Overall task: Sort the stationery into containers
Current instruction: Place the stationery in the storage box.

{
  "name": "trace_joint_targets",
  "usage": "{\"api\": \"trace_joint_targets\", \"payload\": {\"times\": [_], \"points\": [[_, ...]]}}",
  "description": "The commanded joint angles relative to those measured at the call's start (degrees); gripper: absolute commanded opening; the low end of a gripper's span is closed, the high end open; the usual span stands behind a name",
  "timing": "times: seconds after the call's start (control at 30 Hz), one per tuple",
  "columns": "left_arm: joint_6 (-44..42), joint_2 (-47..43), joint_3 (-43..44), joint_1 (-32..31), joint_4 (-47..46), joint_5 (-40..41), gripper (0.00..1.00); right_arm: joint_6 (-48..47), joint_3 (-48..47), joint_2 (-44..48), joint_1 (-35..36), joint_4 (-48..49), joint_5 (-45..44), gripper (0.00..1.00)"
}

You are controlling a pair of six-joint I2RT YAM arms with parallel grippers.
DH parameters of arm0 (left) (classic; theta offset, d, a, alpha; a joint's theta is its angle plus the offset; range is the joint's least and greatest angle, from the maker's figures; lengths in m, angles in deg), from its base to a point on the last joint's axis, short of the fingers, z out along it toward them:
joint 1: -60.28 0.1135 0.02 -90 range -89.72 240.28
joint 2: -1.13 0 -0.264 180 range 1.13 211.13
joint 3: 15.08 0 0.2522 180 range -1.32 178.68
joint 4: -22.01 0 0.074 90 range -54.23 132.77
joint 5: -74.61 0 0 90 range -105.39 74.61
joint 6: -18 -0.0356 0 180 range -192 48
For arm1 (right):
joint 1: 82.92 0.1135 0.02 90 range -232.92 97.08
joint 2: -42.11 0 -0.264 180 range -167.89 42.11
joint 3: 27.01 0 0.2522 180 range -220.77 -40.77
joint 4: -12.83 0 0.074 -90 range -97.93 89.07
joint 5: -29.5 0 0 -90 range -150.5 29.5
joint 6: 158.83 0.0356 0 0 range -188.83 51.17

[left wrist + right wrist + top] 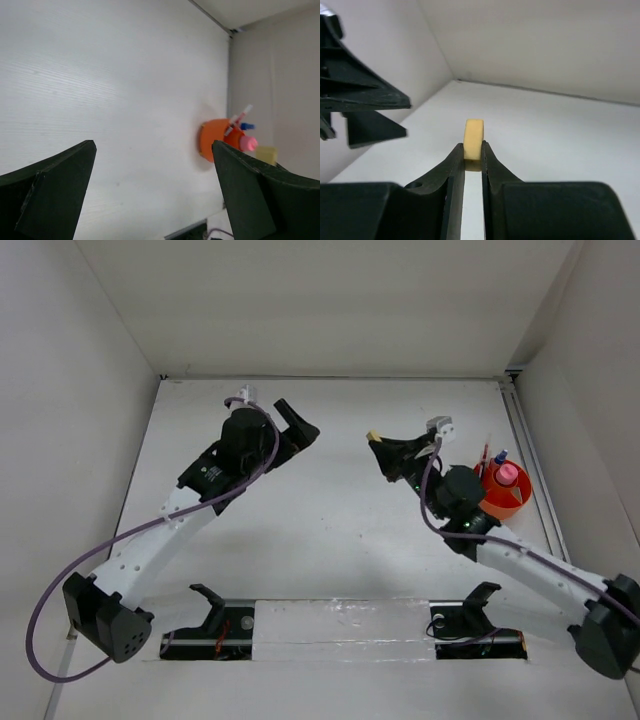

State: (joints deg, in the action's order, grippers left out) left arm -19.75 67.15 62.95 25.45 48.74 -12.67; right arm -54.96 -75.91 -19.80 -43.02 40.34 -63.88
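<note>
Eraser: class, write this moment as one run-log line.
left gripper: open, empty | right gripper: shut on eraser | cup: holds other stationery

Left arm (150, 540), right arm (530, 565): white links, black joints, purple cables (29, 640); left end effector (152, 150) wedge-fingered, perhaps dark green.

eraser cube (474, 134): pale yellow | cup (510, 503): orange-red, plain | tube cap (508, 475): pink | bottle cap (500, 456): blue | desk (330, 490): white, unpatterned | left end effector (153, 146): black | right end effector (473, 152): black | walls (60, 390): plain off-white
</note>
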Motion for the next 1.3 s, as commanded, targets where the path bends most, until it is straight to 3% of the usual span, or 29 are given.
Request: {"api": "trace_joint_targets", "payload": {"times": [0.0, 0.13, 0.2, 0.37, 0.5, 0.53, 0.63, 0.97, 1.27], "points": [[-6.1, 0.42, 6.37, 1.34, 12.57, 6.84, 1.0, 0.62, -3.71, 10.03, -0.09, -28.92, -15.74, 0.0], [-7.25, 1.22, 9.29, 1.34, 25.23, 13.97, 1.0, 11.07, -9.66, 22.51, -0.09, -56.25, -32.54, 0.0], [-7.25, 0.69, 9.29, 1.34, 26.75, 15.47, 1.0, 18.63, -13.01, 23.94, -0.88, -71.94, -37.73, 0.0], [-8.39, -1.6, 8.15, 1.34, 30.18, 18.19, 1.0, 32.33, -19.7, 23.77, -3.86, -93.62, -46.36, 0.0], [-9.88, -0.89, 8.15, 1.34, 30.8, 18.81, 1.0, 46.92, -20.24, 22.72, -5.8, -105.16, -49.17, 0.0], [-10.76, -0.11, 8.15, 1.34, 30.8, 18.81, 1.0, 54.17, -20.24, 22.71, -6.32, -108.48, -49.7, 0.0], [-12.16, 1.3, 7.02, 1.34, 30.01, 18.81, 1.0, 62.39, -18.21, 20.88, -7.2, -109.3, -50.5, 0.0], [-17.17, 1.31, 3.05, 1.34, 23.33, 14.94, 1.0, 71.38, -19.35, 9.01, -15.63, -109.3, -54.02, 0.0], [-18.5, 0.25, 1.13, 1.34, 21.04, 13.98, 1.0, 61.99, -19.45, 5.93, -26.43, -95.89, -51.74, 0.0]]}}
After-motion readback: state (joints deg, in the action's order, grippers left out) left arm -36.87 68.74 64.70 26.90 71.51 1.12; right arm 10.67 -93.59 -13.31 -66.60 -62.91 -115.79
